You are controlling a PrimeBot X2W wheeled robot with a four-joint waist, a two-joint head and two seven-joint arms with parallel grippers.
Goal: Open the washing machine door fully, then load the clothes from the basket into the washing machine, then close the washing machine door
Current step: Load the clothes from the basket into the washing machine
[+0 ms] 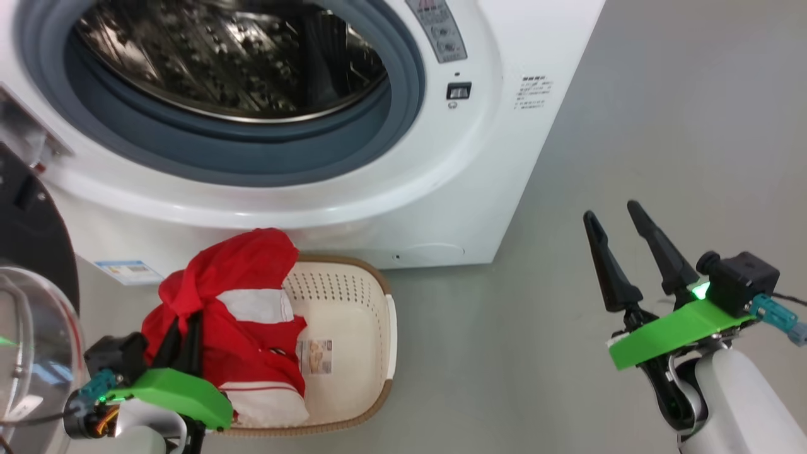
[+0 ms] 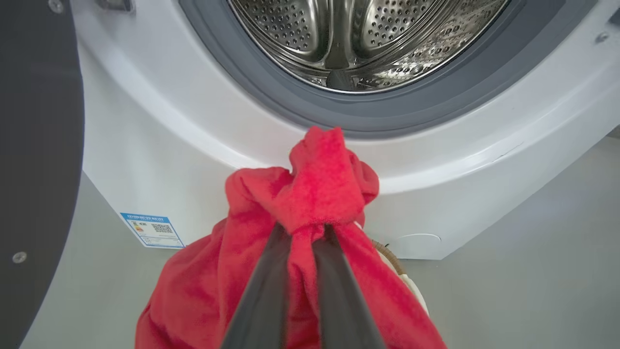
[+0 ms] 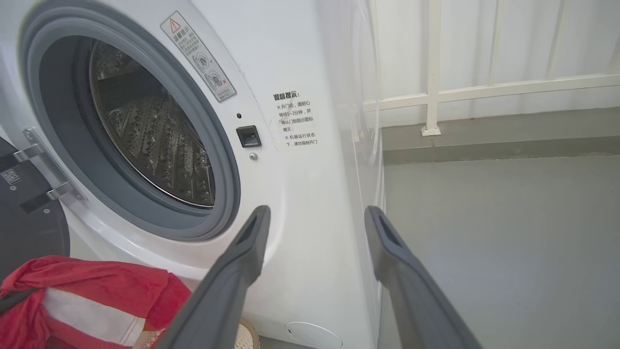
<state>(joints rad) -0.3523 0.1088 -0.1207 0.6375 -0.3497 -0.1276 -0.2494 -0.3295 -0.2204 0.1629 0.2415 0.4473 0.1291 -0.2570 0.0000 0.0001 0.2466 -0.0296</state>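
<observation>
While the door hangs swung open, the load step is in hand, judged from the lifted clothes and the bare drum.

Head view, washer (image 1: 479,189): fills the top from 10 to 1 o'clock, mouth open, drum (image 1: 233,57) showing no cloth.
Head view, door (image 1: 28,252): at 9 o'clock, swung out to the robot's left, its glass bowl bulging below.
Head view, basket (image 1: 353,296): on the floor (image 1: 504,353) at 7 o'clock, just before the washer's base, its right half bare.
Head view, clothes (image 1: 233,309): red with white panels, raised in a peak above the basket's left side, lower folds trailing inside it.
Head view, left gripper (image 1: 183,343): at 7 o'clock, fingers buried in the red cloth.
Head view, right gripper (image 1: 621,217): at 4 o'clock, well apart from the basket, spread wide and carrying nothing.

Left wrist view, left gripper (image 2: 305,237): clamped on a bunch of the clothes (image 2: 319,184), which stands up between the fingers.
Left wrist view, drum (image 2: 358,39): at 12 o'clock, above and beyond the bundle; the grey gasket (image 2: 271,97) lip lies between.

Right wrist view, right gripper (image 3: 315,218): parted, aimed at the washer's front corner.
Right wrist view, clothes (image 3: 92,300): at 8 o'clock, below the mouth.

Next move: probably lift the bundle higher, clear the gasket lip, carry it deep into the drum, then let go.
Risk: the trailing folds may snag on the basket rim or the lip.
</observation>
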